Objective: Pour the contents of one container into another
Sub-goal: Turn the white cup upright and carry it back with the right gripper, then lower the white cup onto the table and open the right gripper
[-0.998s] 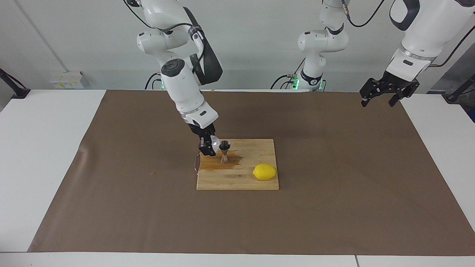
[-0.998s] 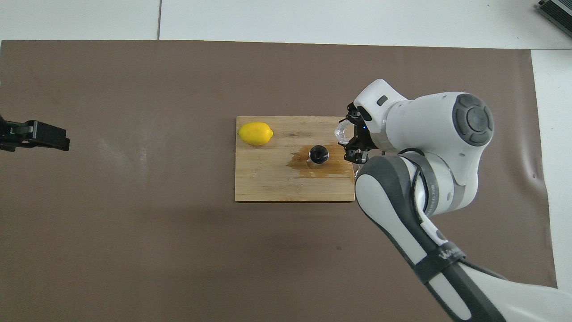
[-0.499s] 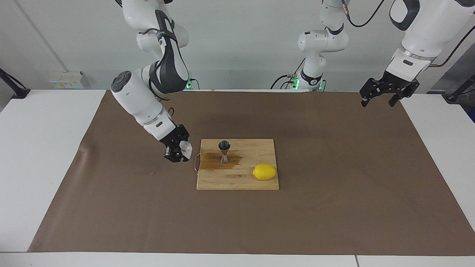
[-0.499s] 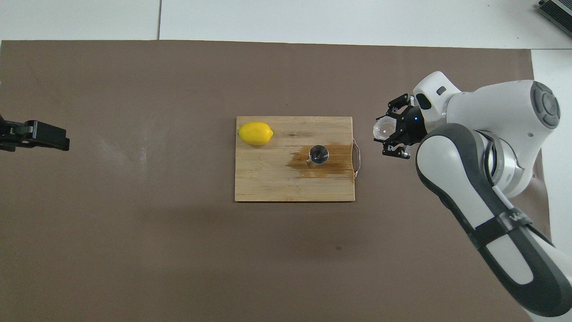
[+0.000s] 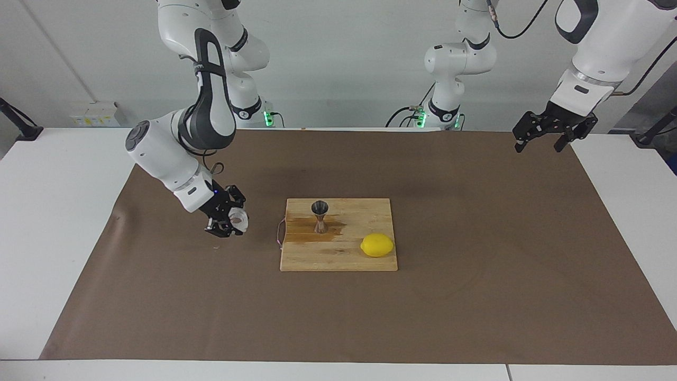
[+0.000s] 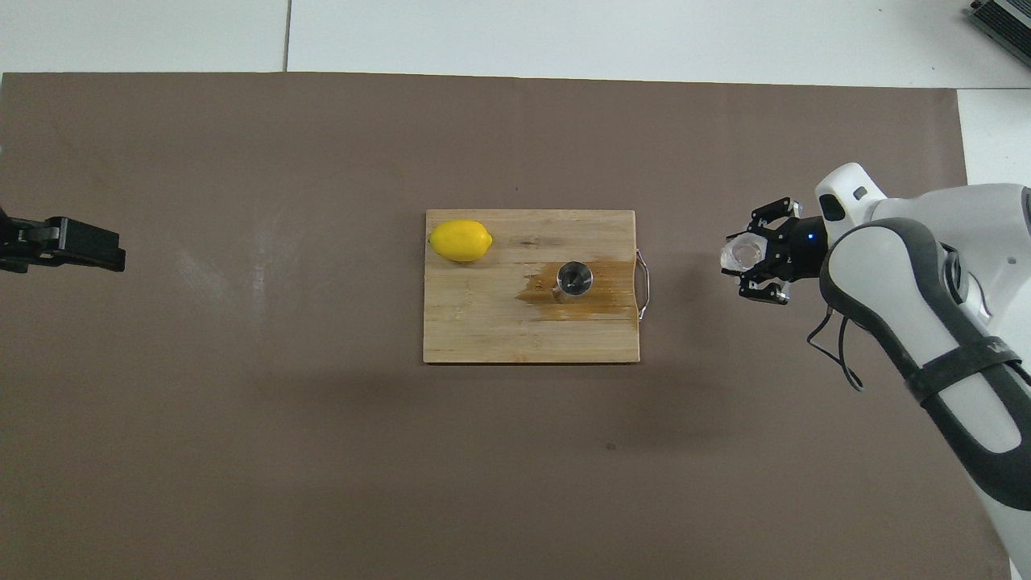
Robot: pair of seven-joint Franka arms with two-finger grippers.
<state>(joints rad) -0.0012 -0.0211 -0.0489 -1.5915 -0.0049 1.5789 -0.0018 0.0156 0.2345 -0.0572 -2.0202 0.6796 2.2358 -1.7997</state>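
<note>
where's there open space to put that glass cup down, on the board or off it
On the cutting board the clearest patch lies between the lemon and the edge nearest the arms, though a wet stain surrounds the jigger. The brown mat is bare on every side of the board, including under the right end effector holding the glass cup.

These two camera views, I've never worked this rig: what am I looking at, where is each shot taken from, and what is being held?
Two robot arms work at a table. One picture faces them from across it; the other looks down from above their end. The right gripper is shut on a clear faceted glass cup, low over the brown mat beside the wooden cutting board. On the board stand a steel jigger in a wet stain and a lemon. The left gripper waits open and empty, raised over the mat's corner.
</note>
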